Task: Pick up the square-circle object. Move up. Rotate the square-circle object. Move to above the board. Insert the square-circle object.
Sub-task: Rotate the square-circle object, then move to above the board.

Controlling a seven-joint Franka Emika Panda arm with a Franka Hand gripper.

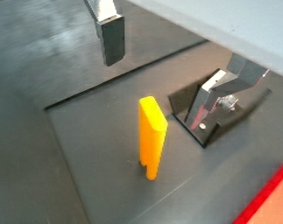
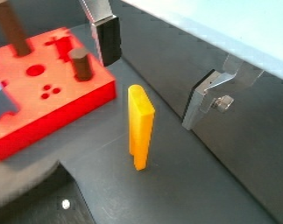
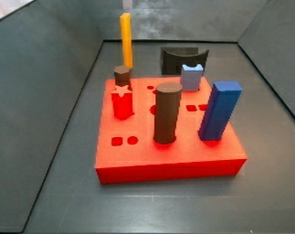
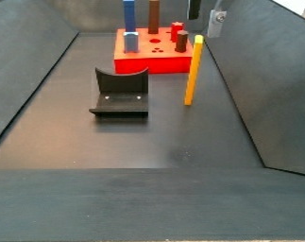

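Observation:
The square-circle object (image 2: 140, 127) is an orange-yellow flat slab standing upright on the dark floor, also in view as the slab (image 1: 152, 136), (image 3: 125, 41), (image 4: 192, 68). It stands free next to the red board (image 2: 44, 96), (image 3: 162, 146), (image 4: 152, 62). My gripper (image 3: 128, 8) hangs above the slab and does not touch it. Both wrist views show two fingers, (image 2: 106, 37), off to the side of the slab's top. Nothing is between the jaws, and the gripper looks open.
The board carries a blue post (image 3: 219, 110), dark brown cylinders (image 3: 168, 111) and a red peg (image 3: 122, 102). The dark fixture (image 4: 121, 92) stands on the floor beside the slab. A silver gripper finger hangs in front of the grey wall (image 4: 243, 85).

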